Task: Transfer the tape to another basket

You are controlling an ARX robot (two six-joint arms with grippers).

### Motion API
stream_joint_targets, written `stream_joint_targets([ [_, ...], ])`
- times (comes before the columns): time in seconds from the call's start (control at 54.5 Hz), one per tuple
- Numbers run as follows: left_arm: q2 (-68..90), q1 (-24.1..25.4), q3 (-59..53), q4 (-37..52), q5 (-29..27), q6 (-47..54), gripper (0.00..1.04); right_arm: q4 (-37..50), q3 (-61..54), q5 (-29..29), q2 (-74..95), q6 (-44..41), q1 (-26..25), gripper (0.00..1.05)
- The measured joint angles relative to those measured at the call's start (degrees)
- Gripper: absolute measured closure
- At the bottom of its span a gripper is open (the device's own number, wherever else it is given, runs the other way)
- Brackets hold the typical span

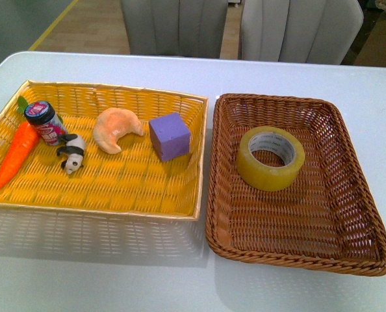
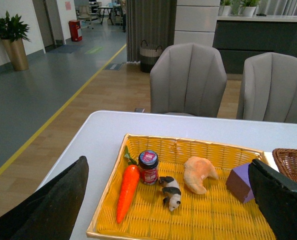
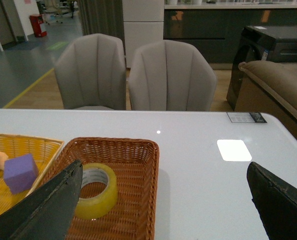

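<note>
tape (image 1: 271, 158) lies in the right basket (image 1: 349, 195) — left basket (image 1: 147, 195) beside it.

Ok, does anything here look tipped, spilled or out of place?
Little stands out. The tape lies flat, alone in the brown wicker basket. In the yellow basket, the panda figure lies on its side and the small jar stands upright beside the carrot. Nothing is spilled or damaged.

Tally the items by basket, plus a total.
Yellow basket: 5 (carrot, jar, panda, croissant, purple cube)
Brown basket: 1 (tape)
Total: 6
</note>
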Motion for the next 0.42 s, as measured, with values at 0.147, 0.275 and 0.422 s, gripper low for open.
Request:
stream_joint_targets([
  [0.147,0.0,0.0,0.0,0.0,0.0,0.0,0.09,0.0,0.0,0.0,0.0,0.0,0.0,0.09],
  [0.275,0.0,0.0,0.0,0.0,0.0,0.0,0.09,0.0,0.0,0.0,0.0,0.0,0.0,0.09],
  [0.422,0.0,0.0,0.0,0.0,0.0,0.0,0.09,0.0,0.0,0.0,0.0,0.0,0.0,0.09],
])
